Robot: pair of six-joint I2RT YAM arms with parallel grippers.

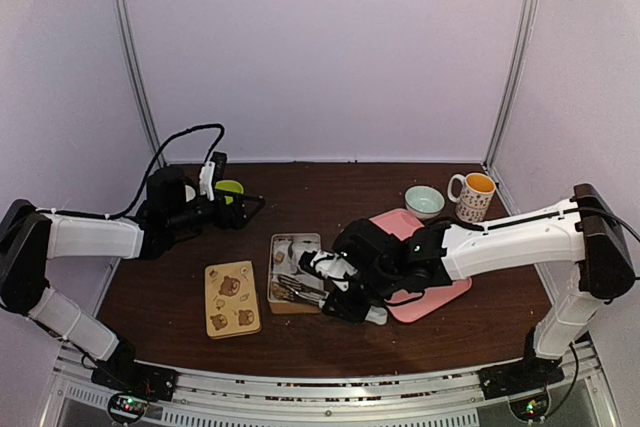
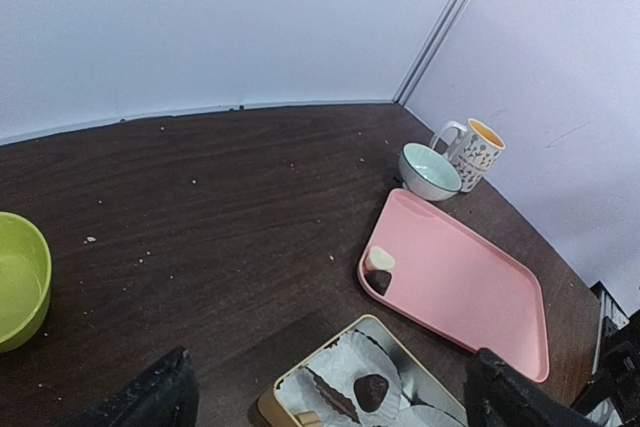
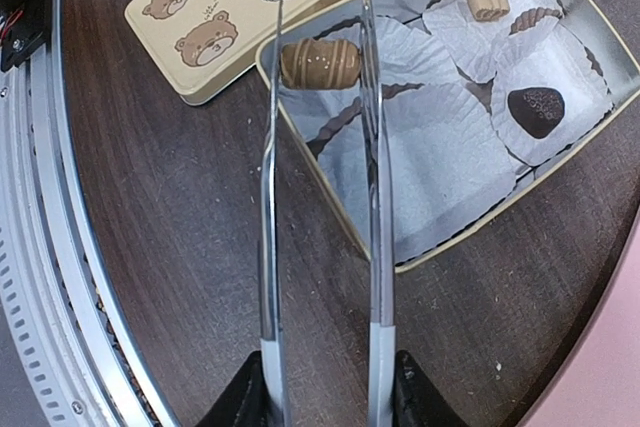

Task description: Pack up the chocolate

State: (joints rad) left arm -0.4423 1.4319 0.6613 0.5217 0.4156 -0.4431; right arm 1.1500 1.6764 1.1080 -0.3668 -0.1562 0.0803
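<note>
The tan tin (image 1: 273,267) lies open at the table's middle, lined with white paper cups. In the right wrist view its rim (image 3: 340,197) holds a dark chocolate (image 3: 535,110) and a small tan one (image 3: 485,2). My right gripper (image 3: 322,392) is shut on metal tongs (image 3: 372,197). The tong tips pinch a light brown chocolate (image 3: 320,63) over a paper cup in the tin's corner. A white piece (image 2: 381,258) and a dark chocolate (image 2: 378,280) lie on the pink tray (image 2: 470,287). My left gripper (image 2: 330,402) is open and empty, left of and behind the tin.
The bear-printed tan lid (image 1: 231,298) lies left of the tin. A green bowl (image 1: 230,189) sits by the left gripper (image 1: 245,209). A pale bowl (image 1: 425,202) and a patterned mug (image 1: 472,195) stand at the back right. The right arm (image 1: 345,282) lies across the pink tray (image 1: 440,292).
</note>
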